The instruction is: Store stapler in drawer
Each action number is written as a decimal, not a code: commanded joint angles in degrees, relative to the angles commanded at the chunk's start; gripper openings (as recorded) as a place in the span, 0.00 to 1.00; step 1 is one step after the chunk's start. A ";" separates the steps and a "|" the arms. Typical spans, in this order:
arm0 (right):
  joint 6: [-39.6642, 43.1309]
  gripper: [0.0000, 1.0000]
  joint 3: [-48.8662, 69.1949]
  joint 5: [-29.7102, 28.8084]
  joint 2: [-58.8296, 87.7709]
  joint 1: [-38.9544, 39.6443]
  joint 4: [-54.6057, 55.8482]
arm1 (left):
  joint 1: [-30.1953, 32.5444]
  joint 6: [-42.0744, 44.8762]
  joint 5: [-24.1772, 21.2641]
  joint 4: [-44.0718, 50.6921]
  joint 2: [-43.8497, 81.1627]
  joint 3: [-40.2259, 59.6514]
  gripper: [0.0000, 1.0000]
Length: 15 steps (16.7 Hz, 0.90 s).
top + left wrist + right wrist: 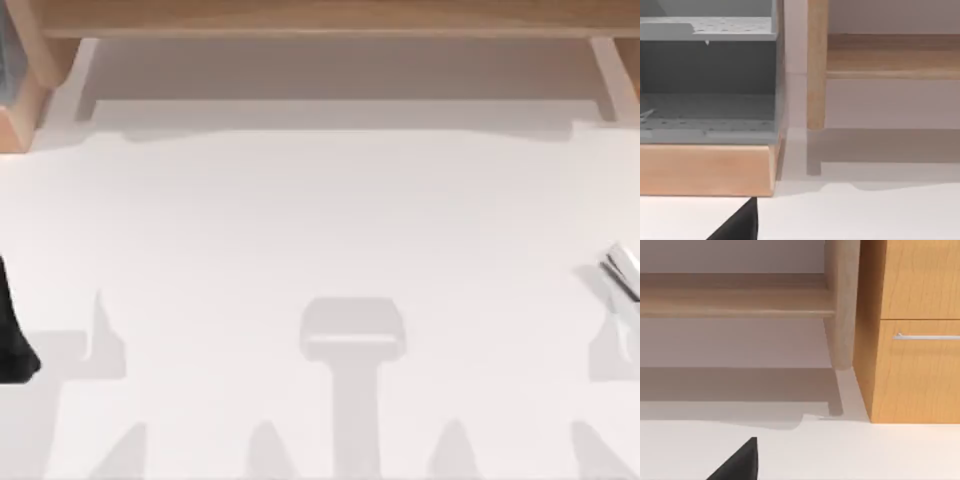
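Stapler (622, 268) at the surface's (320, 220) far right edge, drawer (920, 370) shut; risks a fumbled reach or a push overboard. Left hand (15, 335) parked at left edge; grip state cannot be told.

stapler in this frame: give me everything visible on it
The stapler is a small white and light-grey bar with a thin darker stripe along it. It lies on the white tabletop at the top view's far right edge, about mid-depth, angled diagonally and partly cut off by the frame. A soft shadow falls beside it. Nothing is seen touching it except the table. The material looks like smooth plastic or painted metal; I cannot tell whether it is hinged open.
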<state>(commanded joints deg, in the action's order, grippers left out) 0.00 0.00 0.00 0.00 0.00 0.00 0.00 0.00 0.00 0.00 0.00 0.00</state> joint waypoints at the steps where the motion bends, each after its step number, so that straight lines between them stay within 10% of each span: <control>1: 0.00 1.00 0.00 0.00 0.00 0.00 0.00 | 0.00 0.00 0.00 0.00 0.00 0.00 1.00; 7: 7.05 1.00 5.46 1.26 8.88 -2.81 5.96 | 0.00 0.00 0.00 0.00 0.00 0.00 1.00; 15: 36.04 1.00 25.77 9.13 50.10 -11.31 28.28 | 0.00 0.00 0.00 0.00 0.00 0.00 1.00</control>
<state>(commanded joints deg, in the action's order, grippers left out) 36.04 25.77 9.13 50.10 -11.31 28.28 0.00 0.00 0.00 0.00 0.00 0.00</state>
